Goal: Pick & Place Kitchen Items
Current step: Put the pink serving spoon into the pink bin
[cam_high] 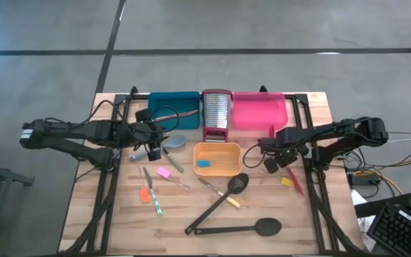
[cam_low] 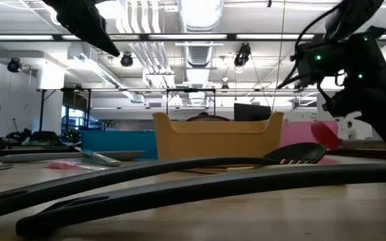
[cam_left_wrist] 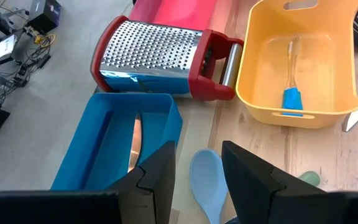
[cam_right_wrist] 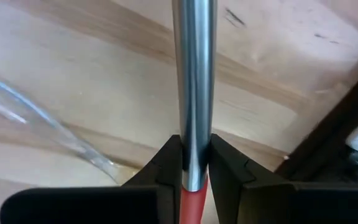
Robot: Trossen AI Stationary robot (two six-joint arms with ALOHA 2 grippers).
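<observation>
Nearest, the long black spoon (cam_high: 237, 229) lies left-right on the worktop (cam_high: 84, 221), bowl rightward. Farther right, the right pincer (cam_right_wrist: 191, 163) clamps a red-handled steel tool (cam_right_wrist: 192, 74) along its shaft. Left, the left pincer (cam_left_wrist: 197, 171) hovers narrowly parted above the grey spoon (cam_left_wrist: 207, 183), beside the teal tray (cam_left_wrist: 98, 149)

A teal tray (cam_high: 173, 106), a pink tray (cam_high: 257, 112) and a yellow tray (cam_high: 217, 159) sit on the light wood desk (cam_high: 305, 221), by a shiny steel grater (cam_high: 216, 111) dotted with holes, with a red base.
</observation>
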